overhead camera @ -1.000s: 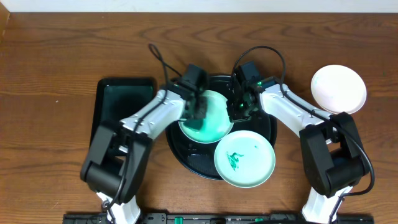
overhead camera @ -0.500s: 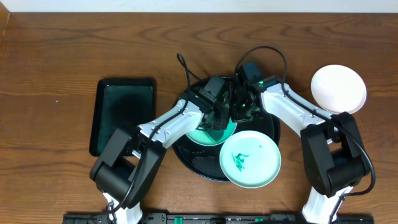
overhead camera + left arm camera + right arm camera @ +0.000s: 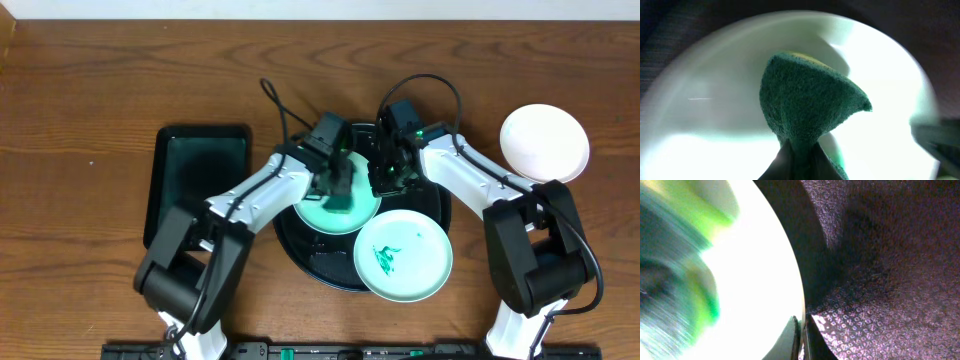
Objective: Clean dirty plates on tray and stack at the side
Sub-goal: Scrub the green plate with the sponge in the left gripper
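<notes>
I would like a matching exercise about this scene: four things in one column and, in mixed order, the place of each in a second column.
Things:
1. white plate
2. mint plate with green smear
3. green sponge
4. rectangular black tray

Places:
A. pinched in the left tool
B. on the table, left of the round tray
C. on the bare table, far right
D. overhanging the round tray's near right rim

Pairs: 1-C, 2-D, 3-A, 4-B.
</notes>
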You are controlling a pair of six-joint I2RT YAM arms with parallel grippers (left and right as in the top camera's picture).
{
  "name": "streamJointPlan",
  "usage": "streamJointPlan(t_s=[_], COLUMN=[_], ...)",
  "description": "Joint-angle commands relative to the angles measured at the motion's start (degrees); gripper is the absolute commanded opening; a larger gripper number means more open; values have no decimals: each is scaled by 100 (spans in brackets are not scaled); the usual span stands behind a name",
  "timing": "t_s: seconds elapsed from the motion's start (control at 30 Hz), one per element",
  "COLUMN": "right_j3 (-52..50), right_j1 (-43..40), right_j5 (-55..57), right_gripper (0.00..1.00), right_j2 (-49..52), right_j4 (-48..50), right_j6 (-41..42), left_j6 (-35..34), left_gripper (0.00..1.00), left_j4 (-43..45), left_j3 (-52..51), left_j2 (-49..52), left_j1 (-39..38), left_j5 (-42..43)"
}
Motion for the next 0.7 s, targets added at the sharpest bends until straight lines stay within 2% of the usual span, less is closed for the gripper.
streamJointPlan(t_s=[0.0, 0.33, 0.43, 0.53, 0.67], right_j3=[-46, -46, -46, -46, -46], right_j1=[55, 55, 55, 55, 55], right_j5=[61, 61, 59, 59, 63], right_gripper=[1, 1, 1, 1, 1], right_j2=[9, 9, 9, 9, 7], right_j4=[-15, -20, -26, -44, -72], right_j6=[-83, -87, -103, -146, -221], left_j6=[98, 94, 72, 76, 345], left_gripper=[7, 7, 7, 7, 7], left_j4=[-210, -1375, -1818, -2153, -2188], left_j3=[63, 107, 105, 105, 105], left_j2=[-420, -1672, -1851, -1823, -1707], left_j1=[186, 450, 876, 1628, 2487], left_j5=[-1047, -1421, -1637, -1639, -1276])
